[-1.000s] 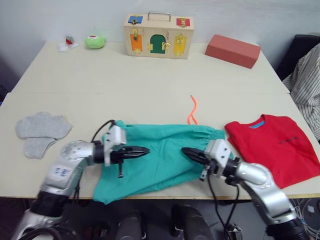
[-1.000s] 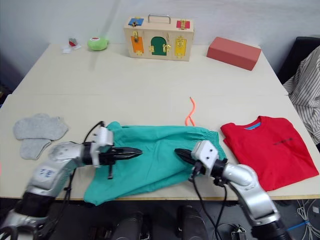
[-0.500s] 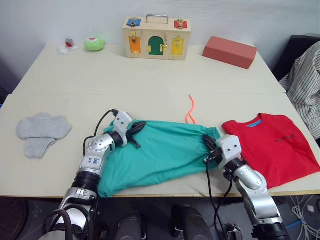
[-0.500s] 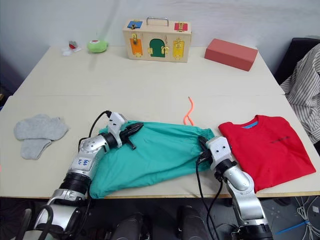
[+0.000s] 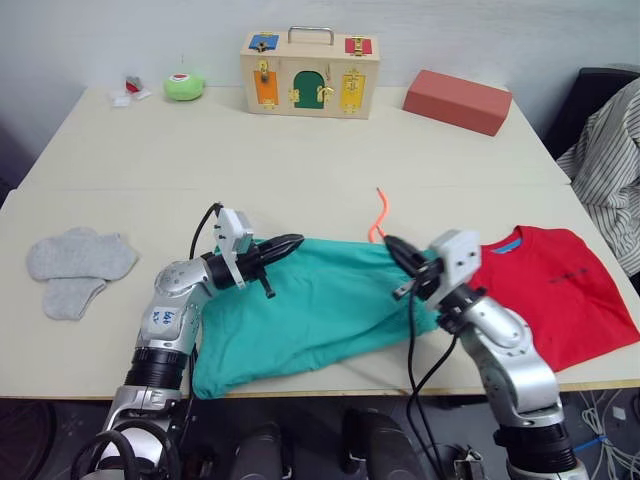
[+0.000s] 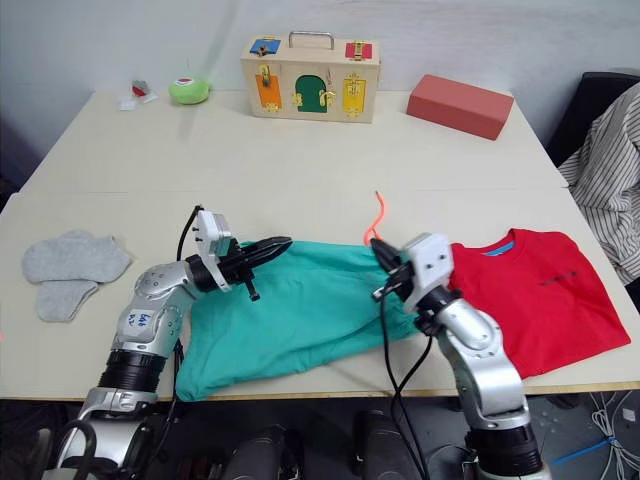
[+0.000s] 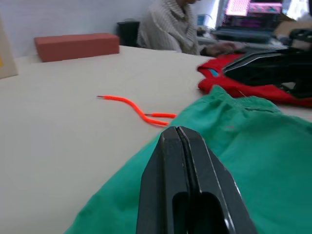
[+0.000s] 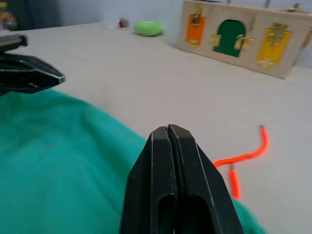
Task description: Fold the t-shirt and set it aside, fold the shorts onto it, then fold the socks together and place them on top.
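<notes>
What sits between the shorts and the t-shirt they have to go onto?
Nothing visible does. The shorts lie flat right beside the t-shirt on the table; the right tool, shut, hovers over their near ends. The orange drawstring trails away toward the back.

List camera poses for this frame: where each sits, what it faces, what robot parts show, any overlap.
Left/right eye: head stereo pair, looking down over the table; both arms, left gripper, right gripper above the shorts.
Left wrist: along its shut fingers, toward the t-shirt and right gripper.
Right wrist: along its shut fingers, toward the wooden box, left gripper.
Shared: shorts, drawstring.
</notes>
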Controlling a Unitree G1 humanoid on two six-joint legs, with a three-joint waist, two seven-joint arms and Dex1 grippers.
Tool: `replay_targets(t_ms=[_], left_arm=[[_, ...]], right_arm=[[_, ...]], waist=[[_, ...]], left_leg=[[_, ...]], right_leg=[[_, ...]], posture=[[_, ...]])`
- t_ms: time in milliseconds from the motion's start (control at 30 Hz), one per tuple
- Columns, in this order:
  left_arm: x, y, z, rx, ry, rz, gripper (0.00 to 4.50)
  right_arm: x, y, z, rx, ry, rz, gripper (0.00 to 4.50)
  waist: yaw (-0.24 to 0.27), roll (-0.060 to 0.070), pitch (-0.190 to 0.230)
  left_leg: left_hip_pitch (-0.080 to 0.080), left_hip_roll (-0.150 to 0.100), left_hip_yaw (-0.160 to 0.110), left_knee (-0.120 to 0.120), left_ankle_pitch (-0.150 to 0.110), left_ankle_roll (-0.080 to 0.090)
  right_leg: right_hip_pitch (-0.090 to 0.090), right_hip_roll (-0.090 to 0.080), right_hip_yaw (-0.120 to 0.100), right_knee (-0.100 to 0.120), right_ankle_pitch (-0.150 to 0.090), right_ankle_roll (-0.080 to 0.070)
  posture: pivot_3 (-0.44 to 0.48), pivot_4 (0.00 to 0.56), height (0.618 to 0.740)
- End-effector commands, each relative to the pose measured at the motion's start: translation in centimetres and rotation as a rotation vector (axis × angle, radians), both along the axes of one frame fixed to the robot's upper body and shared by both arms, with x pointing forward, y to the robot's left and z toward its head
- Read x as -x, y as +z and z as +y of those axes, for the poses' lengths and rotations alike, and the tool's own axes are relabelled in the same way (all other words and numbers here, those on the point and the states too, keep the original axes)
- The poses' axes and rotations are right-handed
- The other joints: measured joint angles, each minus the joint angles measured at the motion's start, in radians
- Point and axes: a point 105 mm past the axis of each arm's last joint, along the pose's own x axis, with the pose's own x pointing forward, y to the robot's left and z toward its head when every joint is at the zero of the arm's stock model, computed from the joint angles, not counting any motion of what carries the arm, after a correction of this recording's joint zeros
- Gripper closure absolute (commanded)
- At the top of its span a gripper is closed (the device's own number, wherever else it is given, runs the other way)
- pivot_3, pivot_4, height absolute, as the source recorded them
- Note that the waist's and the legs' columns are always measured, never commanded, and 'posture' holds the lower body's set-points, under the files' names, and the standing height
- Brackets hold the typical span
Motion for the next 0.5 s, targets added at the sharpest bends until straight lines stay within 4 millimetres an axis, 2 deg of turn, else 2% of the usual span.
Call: replay_targets(t_ms=[33, 100, 200, 267, 300, 433, 500], left_arm=[[0.3, -1.9, -0.3, -0.064, 0.017, 0.021, 4.5], [0.2, -3.6, 0.1, -0.08, 0.049, 0.066, 4.5], [0.3, -6.3, 1.7, -0.141, 0.097, 0.088, 4.5], [0.4, -6.6, 2.0, -0.142, 0.096, 0.085, 4.5], [0.4, -6.7, 2.1, -0.138, 0.095, 0.084, 4.5], [0.1, -5.1, 2.3, -0.081, 0.083, 0.012, 4.5], [0.2, -4.2, 2.0, -0.063, 0.049, -0.021, 4.5]], right_arm=[[1.0, -1.6, 1.2, 0.094, 0.018, -0.018, 4.47], [1.1, -2.9, 0.7, 0.137, -0.022, -0.014, 4.47], [1.3, -4.6, -2.0, 0.197, -0.124, 0.003, 4.47], [1.4, -4.9, -3.5, 0.2, -0.162, 0.01, 4.47], [1.4, -4.7, -4.4, 0.179, -0.19, 0.014, 4.47], [4.2, -1.5, -5.0, -0.099, -0.012, 0.048, 4.47], [5.0, -0.5, -5.7, -0.207, -0.011, 0.092, 4.12]], waist=[[-0.001, 0.0, 0.0], [0.0, 0.0, 0.0], [0.0, 0.0, 0.0], [0.0, 0.0, 0.0], [0.0, 0.0, 0.0], [0.001, 0.0, -0.001], [-0.002, 0.0, -0.001]], left_leg=[[-0.001, 0.0, 0.0, 0.0, 0.0, 0.0], [-0.001, 0.0, 0.0, 0.0, 0.0, 0.0], [0.0, 0.0, 0.0, 0.0, 0.0, 0.0], [0.001, 0.0, 0.0, 0.0, -0.001, 0.0], [0.002, 0.0, 0.0, 0.0, -0.002, 0.0], [0.003, 0.001, -0.001, -0.001, -0.002, 0.001], [0.002, 0.001, -0.002, -0.001, -0.002, 0.001]], right_leg=[[0.0, 0.0, 0.0, 0.0, 0.0, 0.0], [0.0, 0.0, 0.0, -0.001, 0.0, 0.0], [0.0, -0.001, 0.0, -0.001, 0.0, 0.0], [0.001, -0.001, 0.0, -0.001, 0.0, 0.0], [0.001, -0.001, 0.0, -0.001, 0.0, 0.0], [0.002, -0.001, 0.0, 0.0, 0.0, 0.0], [0.002, -0.001, -0.001, -0.001, 0.0, 0.0]], posture=[[0.0, 0.15, 0.74], [0.0, 0.15, 0.74], [0.0, 0.15, 0.74], [0.0, 0.15, 0.74], [0.0, 0.15, 0.74], [0.0, 0.15, 0.74], [0.0, 0.15, 0.74]])
